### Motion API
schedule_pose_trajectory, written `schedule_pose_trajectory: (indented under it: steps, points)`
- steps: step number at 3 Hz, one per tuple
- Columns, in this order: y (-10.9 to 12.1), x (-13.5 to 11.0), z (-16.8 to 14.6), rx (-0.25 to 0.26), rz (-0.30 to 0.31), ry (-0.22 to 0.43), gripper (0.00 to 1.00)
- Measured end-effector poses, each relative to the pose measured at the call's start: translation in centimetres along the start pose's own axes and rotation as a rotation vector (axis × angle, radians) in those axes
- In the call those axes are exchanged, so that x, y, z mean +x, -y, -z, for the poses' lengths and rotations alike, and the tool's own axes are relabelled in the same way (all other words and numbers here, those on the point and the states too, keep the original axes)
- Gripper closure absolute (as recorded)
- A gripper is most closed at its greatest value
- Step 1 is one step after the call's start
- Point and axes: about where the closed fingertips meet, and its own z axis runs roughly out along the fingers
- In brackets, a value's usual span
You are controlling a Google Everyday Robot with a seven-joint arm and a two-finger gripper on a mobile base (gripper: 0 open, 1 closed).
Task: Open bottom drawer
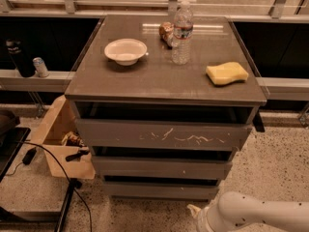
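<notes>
bottom drawer (pixel 159 190) sits closed; opening not yet begun. tool (pixel 195 211) is low near its right end, no contact visible; tool state cannot be told.

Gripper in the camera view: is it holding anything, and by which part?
Nothing seems held: the gripper sits low, below the bottom drawer at its right end, apart from it.

Arm (pixel 263 211) lies across lower right of frame, pointing left. The gripper (pixel 195 212) sits at its left end, low.
</notes>
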Motion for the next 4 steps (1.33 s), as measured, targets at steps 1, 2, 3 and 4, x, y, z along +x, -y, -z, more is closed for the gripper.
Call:
schedule_pose_trajectory:
  steps: [1,2,3,4]
  points:
    - [0.1,0.2,-1.1,-0.001,0.003,-0.011,0.00]
    - [1.3,0.9,-2.9,0.034,0.013,-0.013,0.00]
    - [2.9,1.5,-4.4,0.110,0.059,-0.001,0.00]
    - [4.4,1.9,-5.2,0.178,0.101,0.013,0.00]
